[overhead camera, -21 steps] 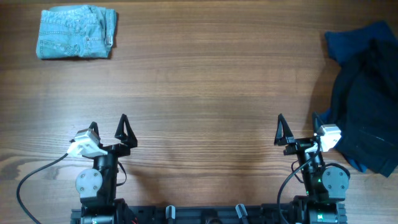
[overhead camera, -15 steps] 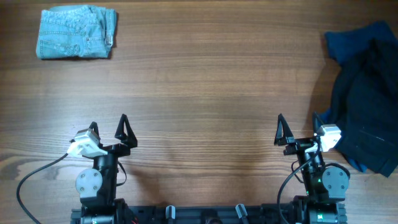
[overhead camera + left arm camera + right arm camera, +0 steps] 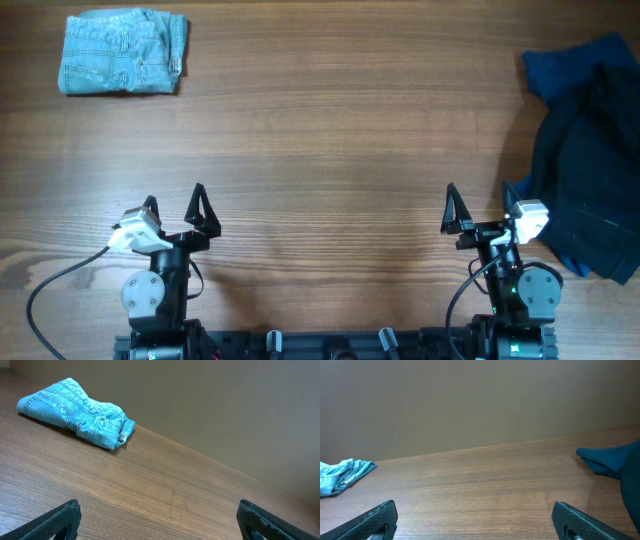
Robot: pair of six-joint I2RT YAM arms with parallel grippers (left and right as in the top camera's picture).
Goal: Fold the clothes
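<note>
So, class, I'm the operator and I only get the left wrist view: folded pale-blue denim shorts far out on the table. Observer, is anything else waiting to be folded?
Observer: Yes. Overhead shows a crumpled pile of dark clothes at the right edge of the table, with a dark blue piece at its far end.
Operator: Is the right hand holding any of it?
Observer: No. The right hand is open and empty, just left of the pile's near part.
Operator: Where are my shorts relative to that pile?
Observer: The denim shorts lie in the far left corner, across the table from the pile.
</note>
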